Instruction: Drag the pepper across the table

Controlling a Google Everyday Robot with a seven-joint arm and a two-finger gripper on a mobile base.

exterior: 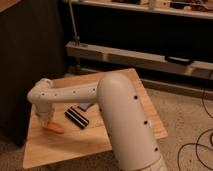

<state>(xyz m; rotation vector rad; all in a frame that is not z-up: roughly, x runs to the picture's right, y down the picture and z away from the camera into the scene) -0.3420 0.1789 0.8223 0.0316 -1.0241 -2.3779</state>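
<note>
A small light-wood table [55, 147] is seen standing on a speckled floor [182, 112], with a dark cabinet [27, 50] at its left. At the near right, the thick white arm [125, 125] of the robot is seen rising over the table's near edge and bending left across the top. Dark cables [200, 145] are seen lying on the floor at the right.

The pepper [54, 128] is found on the near left part of the table, lying flat with its length running left to right. The gripper [44, 119] is placed at the end of the arm, pointing down, just above the left end of the pepper and touching it or nearly so. Whether the gripper is open or closed cannot be told.

Just right of the pepper, a black striped block [77, 118] is laid at a slant. Slightly farther, a small bluish thing [84, 106] is partly hidden under the arm.

Beyond the table, a long metal rail [125, 55] is seen running from left to right, with dark shelving above it.
</note>
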